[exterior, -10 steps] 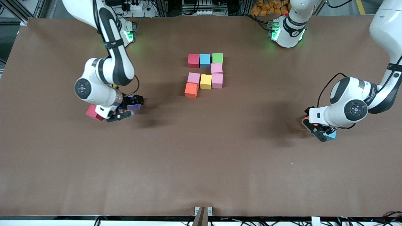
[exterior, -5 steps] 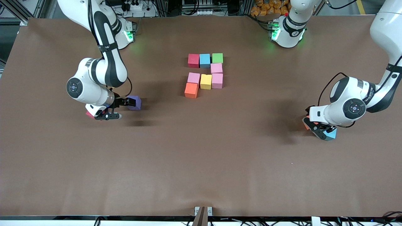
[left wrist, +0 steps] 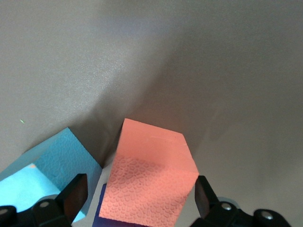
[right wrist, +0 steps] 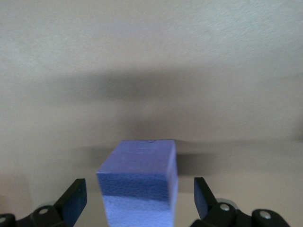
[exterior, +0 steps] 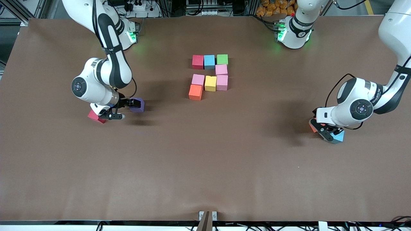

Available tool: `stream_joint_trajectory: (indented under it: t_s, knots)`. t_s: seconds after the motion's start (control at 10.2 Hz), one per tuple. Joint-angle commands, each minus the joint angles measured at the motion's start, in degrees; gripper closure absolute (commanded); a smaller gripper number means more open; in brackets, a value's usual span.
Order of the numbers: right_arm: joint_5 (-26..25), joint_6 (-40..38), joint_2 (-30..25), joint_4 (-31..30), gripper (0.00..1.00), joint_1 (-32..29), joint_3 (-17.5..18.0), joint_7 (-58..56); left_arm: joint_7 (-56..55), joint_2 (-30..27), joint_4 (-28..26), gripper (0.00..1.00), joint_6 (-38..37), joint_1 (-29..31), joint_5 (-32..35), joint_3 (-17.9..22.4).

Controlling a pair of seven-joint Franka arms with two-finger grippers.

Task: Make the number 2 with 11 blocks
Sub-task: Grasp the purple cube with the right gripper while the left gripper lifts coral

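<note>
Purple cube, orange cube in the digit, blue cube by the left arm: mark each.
purple cube [exterior: 138,105], front view, top face.
orange cube in the digit [exterior: 195,92], front view, top face.
blue cube [exterior: 339,137], front view, visible side beside the left arm's wrist.

partial number 2 [exterior: 210,75] mid-table, loose blocks [exterior: 138,105] near each end

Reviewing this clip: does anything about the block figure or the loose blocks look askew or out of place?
One thing: the orange foam cube at the figure's row nearest the front camera sits slightly rotated and offset toward the right arm's end, out of line with the pink cube above it. The other placed blocks look square. Nothing looks spilled or damaged.
</note>
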Motion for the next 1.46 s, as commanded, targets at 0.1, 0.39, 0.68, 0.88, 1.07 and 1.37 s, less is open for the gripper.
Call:
stream_joint_trajectory:
  t_s: [0.1, 0.39, 0.68, 0.88, 1.07, 1.37]
  knots:
    - [3.8, 4.3, 2.4, -1.2, 0.0, 2.6, 0.5, 0.0, -0.4, 1.6, -0.7, 0.61, 3.4, 1.0, 1.9, 0.3]
    - [3.8, 6.1, 3.3, -1.2, 0.04, 2.5, 1.5, -3.6, -6.0, 2.3, -0.5, 0.89, 3.6, 1.0, 1.7, 0.3]
    - [3.7, 6.3, 3.8, -0.8, 0.73, 2.4, 1.4, -9.3, -11.6, 2.0, 2.1, 0.89, 3.2, 0.3, 0.9, -3.5]
    - [3.7, 6.1, 3.6, 0.9, 0.86, 2.7, 1.5, -10.3, -20.1, 2.0, 4.5, 0.89, 2.8, -3.4, 0.6, -5.6]
    - [3.7, 5.9, 3.6, 2.7, 0.89, 3.2, 1.6, -9.5, -26.9, 2.0, 9.7, 0.89, 1.0, -12.4, -6.7, -5.0]
    - [3.8, 6.0, 3.6, 4.5, 0.9, 6.6, 2.3, -0.9, -37.9, 2.3, 20.1, 0.88, -3.6, -32.9, -16.4, 5.1]
